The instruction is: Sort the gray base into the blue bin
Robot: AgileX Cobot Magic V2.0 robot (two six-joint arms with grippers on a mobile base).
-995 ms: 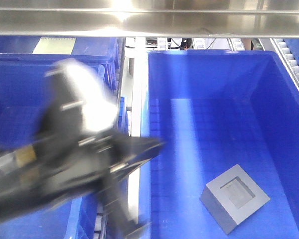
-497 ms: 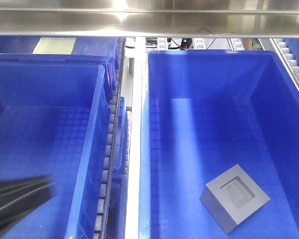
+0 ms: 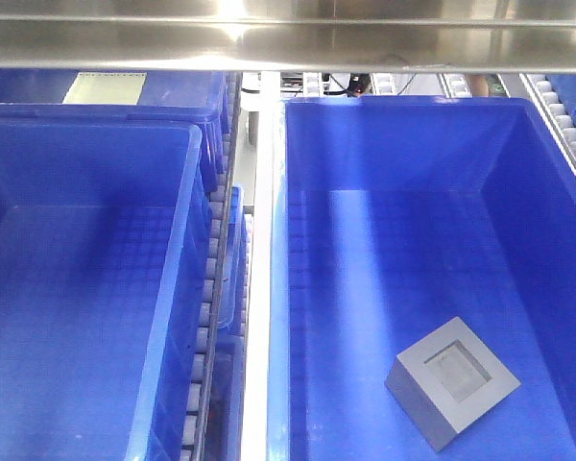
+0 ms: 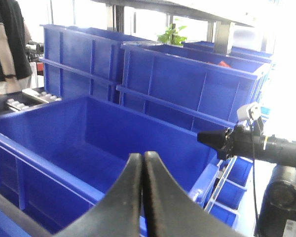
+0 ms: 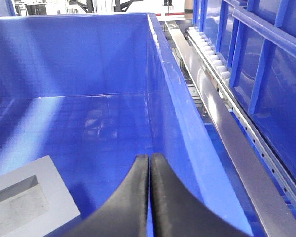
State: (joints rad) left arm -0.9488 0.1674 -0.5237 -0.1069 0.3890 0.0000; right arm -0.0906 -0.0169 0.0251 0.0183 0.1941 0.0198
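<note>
While one gray base (image 3: 451, 382) sits inside, several blue bins (image 3: 403, 110) show.

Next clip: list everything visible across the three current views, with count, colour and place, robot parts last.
gray base: one, matte gray, recess up, lying inside the blue bin near its front right.
blue bin: one, bright blue, right of the metal rail.
other crates: several, blue, left side and stacked behind; the nearest one looks empty.
roller rail: one, metal, between the crates.
person: one, dark shirt, far left in the left wrist view.
plant: one, green, background.
left gripper: black, jaws together, holding nothing.
right gripper: black, jaws together, over the bin, beside the base.
</note>
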